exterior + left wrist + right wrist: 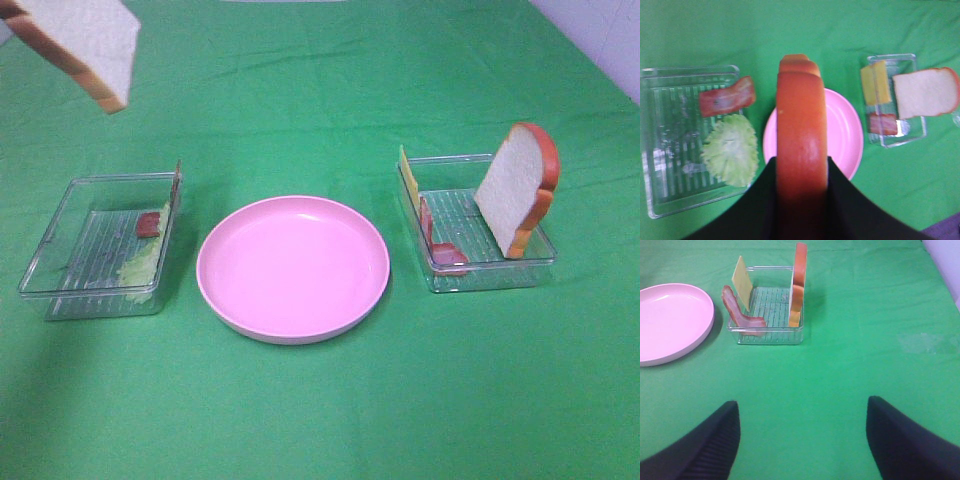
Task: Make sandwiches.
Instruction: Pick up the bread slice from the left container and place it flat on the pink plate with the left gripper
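Observation:
No assembled sandwiches are in view, only loose parts. My left gripper (801, 162) is shut on a white bread slice (801, 130) with an orange-brown crust, held high above the table; the slice shows at the far left corner (80, 45). Below it lies the pink plate (847, 125), bare (292, 265). The left tray (60, 225) holds bacon (149, 224) and lettuce (143, 262). In the right tray (490, 275) stand a second bread slice (515, 190), a cheese slice (407, 180) and bacon (440, 250). My right gripper (802, 405) hovers open over the cloth, short of that tray (767, 335).
A green cloth (320, 400) covers the whole table. A pale wall or edge shows at the far right corner (600, 40). Both arms are outside the exterior high view.

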You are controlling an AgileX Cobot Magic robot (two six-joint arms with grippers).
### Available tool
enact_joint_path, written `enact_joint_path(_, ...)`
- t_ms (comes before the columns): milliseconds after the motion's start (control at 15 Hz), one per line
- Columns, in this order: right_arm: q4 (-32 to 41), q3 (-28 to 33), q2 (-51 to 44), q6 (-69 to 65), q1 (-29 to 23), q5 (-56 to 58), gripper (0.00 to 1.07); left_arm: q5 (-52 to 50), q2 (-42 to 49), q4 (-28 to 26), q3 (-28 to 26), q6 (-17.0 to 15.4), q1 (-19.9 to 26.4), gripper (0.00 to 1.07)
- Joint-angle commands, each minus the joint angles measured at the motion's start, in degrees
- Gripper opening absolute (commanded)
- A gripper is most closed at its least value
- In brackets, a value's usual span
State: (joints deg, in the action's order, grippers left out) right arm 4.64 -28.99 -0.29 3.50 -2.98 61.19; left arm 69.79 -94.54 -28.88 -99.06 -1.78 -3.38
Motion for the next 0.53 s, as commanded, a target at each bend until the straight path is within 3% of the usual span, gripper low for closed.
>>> enact_joint_path(67,0.34,0.11,-0.86,0.46,0.29,-0.52,0.68,1.2,-1.09,-4.64,0.52,2.18,-3.61,0.0)
enact_joint_path(533,0.4,0.11,-0.86,0.46,0.29,-0.52,0.68,-7.28,-10.03,-4.7,4.24,1.78,-16.73,0.0)
